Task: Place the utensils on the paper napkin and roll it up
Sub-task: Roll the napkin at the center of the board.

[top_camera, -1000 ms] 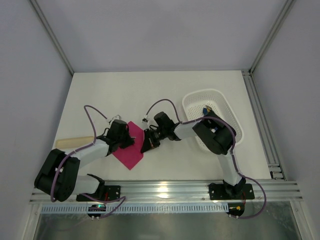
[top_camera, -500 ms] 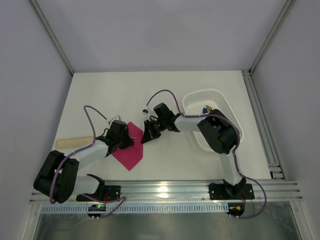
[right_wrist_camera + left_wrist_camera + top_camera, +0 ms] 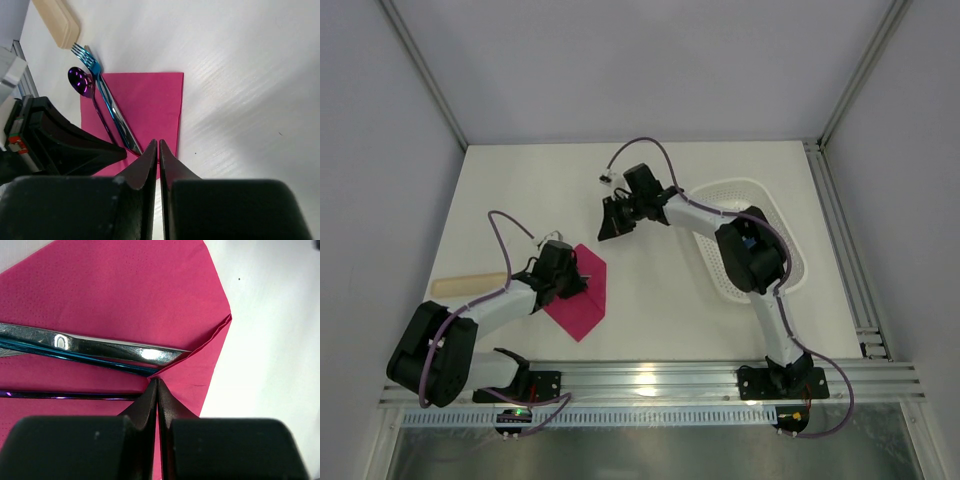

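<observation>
Step in hand (judged): start of the roll, utensils already laid on the napkin.

- Napkin (image 3: 584, 303): flat on tabletop (image 3: 660, 300), near L side, turned diamond-wise to the arms.
- Utensils (image 3: 111, 111): 3 lying close together on the napkin, heads off its far-left edge. Spoon (image 3: 79, 80) purple; fork (image 3: 86, 54) blue-tinted; knife (image 3: 102, 347) shiny w/ tip well inside the sheet.
- Left end effector (image 3: 157, 384): fingers pressed together, low on the sheet just by the knife tip. A raised fold (image 3: 212, 335) runs from the napkin edge to the fingertips, so it looks pinched on the paper.
- Right end effector (image 3: 614, 224): fingers closed, nothing between them. Up over bare tabletop beyond the napkin, well apart from it.
- Beige shallow tray just past the fork tines. White basket (image 3: 735, 184) on R side, not involved.

How to do it well (judgement):
- Carry the pinched corner low over the utensil tips, across the handles; lifting high would drag the whole sheet.
- Paper is thin, so keep a light pull or it may tear at the pinch.
- Utensils are glossy and may slide or fan out, so keep the fold snug against them.
- R arm could come back to pin the far edge or handles while L rolls.
- Roll toward the heads' side evenly, else the roll goes cone-shaped.
</observation>
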Robot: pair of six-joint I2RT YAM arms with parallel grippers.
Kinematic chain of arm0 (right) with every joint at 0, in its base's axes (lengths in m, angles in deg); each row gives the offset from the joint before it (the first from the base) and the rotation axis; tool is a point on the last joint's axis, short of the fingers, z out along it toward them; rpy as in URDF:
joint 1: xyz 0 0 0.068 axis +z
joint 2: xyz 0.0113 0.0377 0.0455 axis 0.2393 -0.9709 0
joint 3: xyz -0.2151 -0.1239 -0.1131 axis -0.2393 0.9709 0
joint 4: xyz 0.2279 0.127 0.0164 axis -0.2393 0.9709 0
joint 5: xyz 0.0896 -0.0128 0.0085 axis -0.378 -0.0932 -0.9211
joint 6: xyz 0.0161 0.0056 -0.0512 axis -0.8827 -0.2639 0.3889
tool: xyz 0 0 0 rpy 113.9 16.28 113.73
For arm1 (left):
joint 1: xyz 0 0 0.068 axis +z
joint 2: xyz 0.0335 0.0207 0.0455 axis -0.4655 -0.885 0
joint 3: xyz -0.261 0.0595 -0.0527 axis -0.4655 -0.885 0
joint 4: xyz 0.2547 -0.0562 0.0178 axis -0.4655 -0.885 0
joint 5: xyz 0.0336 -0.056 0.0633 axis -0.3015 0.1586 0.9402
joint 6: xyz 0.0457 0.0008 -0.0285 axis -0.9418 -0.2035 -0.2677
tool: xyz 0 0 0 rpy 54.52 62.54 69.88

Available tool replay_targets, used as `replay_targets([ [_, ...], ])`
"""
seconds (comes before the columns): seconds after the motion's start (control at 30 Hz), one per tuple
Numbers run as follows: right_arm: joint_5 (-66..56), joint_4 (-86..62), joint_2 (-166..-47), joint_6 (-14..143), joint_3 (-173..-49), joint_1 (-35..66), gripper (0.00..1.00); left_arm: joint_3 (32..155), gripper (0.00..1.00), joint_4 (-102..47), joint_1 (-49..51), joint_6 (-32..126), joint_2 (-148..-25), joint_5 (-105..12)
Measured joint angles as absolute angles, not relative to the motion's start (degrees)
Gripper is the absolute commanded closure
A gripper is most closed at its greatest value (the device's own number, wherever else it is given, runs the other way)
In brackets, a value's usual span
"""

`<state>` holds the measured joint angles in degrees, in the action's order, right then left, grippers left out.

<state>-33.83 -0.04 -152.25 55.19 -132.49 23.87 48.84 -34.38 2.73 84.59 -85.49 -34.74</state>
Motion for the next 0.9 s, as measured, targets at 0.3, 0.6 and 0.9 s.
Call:
replay_targets([
  [0.3,-34.3,4.7,-158.5,57.2,-135.5,26.6,0.96,48.6,1.0,-34.6,2.8,84.6,-85.0,-34.7],
  [0.6,-34.2,5.4,-159.4,57.3,-137.2,29.7,0.96,48.2,1.0,-34.9,2.7,84.6,-84.4,-34.7],
  [0.9,-32.3,5.6,-160.8,56.8,-137.2,29.8,0.96,48.0,1.0,-35.5,2.8,84.5,-83.7,-34.7],
])
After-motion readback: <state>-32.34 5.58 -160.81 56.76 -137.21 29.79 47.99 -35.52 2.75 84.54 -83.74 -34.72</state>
